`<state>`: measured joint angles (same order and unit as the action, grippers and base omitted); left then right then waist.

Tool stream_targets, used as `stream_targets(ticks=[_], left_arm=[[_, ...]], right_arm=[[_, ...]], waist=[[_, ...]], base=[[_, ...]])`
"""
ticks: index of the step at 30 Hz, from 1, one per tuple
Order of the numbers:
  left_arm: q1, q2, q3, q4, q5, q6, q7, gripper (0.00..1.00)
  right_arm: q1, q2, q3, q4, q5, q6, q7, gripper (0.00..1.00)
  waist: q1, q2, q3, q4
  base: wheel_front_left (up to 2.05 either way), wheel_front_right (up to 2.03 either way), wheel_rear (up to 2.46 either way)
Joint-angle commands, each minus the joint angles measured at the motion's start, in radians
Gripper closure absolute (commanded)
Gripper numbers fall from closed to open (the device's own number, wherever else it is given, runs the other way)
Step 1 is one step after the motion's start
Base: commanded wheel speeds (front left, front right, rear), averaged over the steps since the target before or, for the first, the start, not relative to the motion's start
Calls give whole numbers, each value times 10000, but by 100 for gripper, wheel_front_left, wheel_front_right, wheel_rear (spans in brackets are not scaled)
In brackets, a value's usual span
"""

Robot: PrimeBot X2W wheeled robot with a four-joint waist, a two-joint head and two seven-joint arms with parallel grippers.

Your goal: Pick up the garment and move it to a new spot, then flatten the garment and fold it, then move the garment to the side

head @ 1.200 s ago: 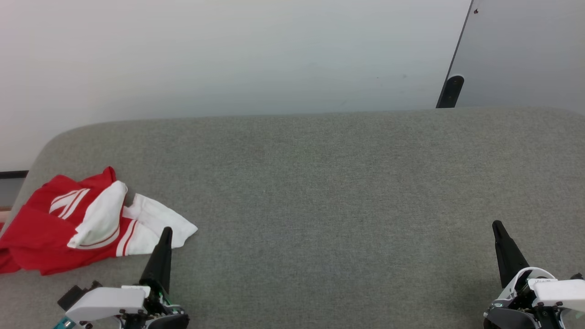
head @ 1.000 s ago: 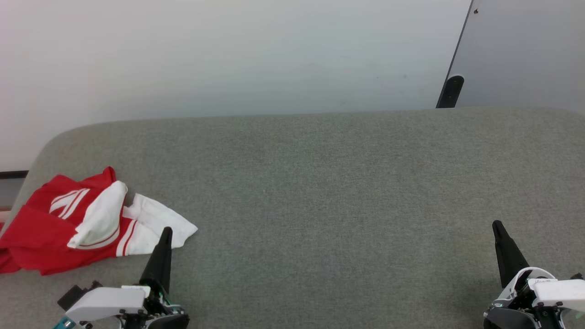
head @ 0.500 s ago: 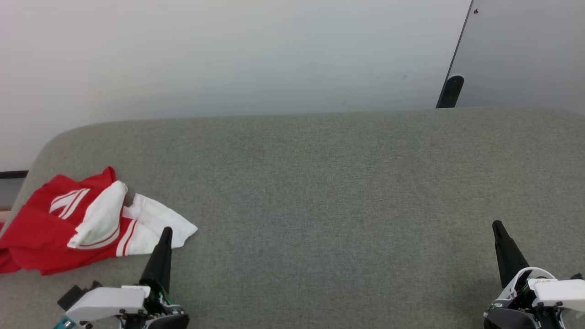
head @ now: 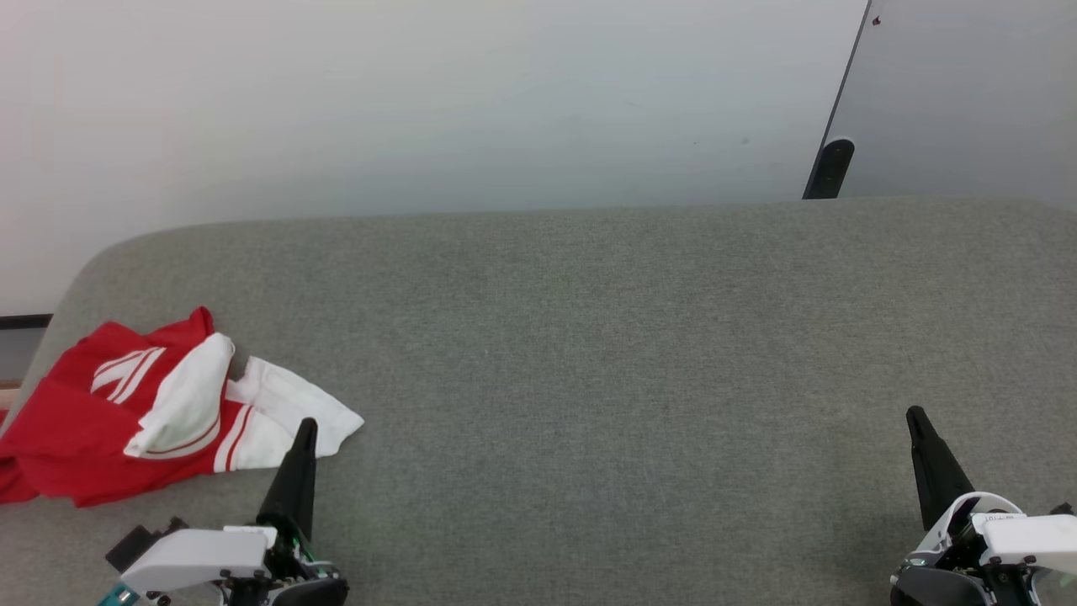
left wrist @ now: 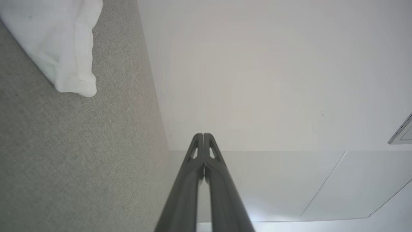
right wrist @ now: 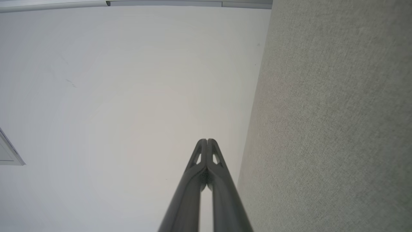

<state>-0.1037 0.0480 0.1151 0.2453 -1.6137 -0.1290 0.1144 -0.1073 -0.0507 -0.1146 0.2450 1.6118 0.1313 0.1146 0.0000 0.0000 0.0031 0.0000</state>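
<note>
So at this point the jersey (head: 126,421) was sitting in a crumpled heap at the left end of the grey surface (head: 589,337), toward its near edge, with a bit of red spilling over that left end. It hadn't been picked up yet, so I'd say the task was right at the start. The left gripper (head: 307,425) was over the surface's near edge, clenched tight with nothing in it, and its tip was just beside the jersey's white flap. From the head view I couldn't tell if it actually touched the flap. The right gripper (head: 913,414) was over the same near edge but way off at the surface's right end, also pinched closed on nothing. Handling-wise, that fabric looked thin, soft and light, so I'd expect it to drape and bunch instead of holding any shape, and to slide easily on the surface's weave. I'd go for the white flap lying on the surface nearest the left gripper. It's probably a hem or shoulder, but that's hard to call with it this scrunched. A pinch on one layer there would need the jaws opened first. Count: one jersey, two grippers, one surface.
</note>
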Motion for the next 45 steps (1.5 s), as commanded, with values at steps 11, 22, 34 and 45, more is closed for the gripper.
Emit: stream_targets(ticks=[11,22,34,45], left_arm=[[258,-85,-49,433,116,16,-110,0],[-160,253,-350,637,1249,21,-689,0],[-428,514,-599,479,3848,212,-1219,0],[-555,697,-877,534,6172,363,-1638,0]], right_arm=[[155,44,13,516,2,0,-39,0],[-413,-228,337,806,-619,-1,-447,0],[-1037,-768,1138,1106,-2221,-2,-1171,0],[-1515,-1100,1749,1429,-4311,-2,-1636,0]], waist=[[0,0,1,2],[0,0,-2,16],[0,0,0,39],[0,0,-11,56]], base=[[0,0,0],[0,0,0],[0,0,0],[0,0,0]])
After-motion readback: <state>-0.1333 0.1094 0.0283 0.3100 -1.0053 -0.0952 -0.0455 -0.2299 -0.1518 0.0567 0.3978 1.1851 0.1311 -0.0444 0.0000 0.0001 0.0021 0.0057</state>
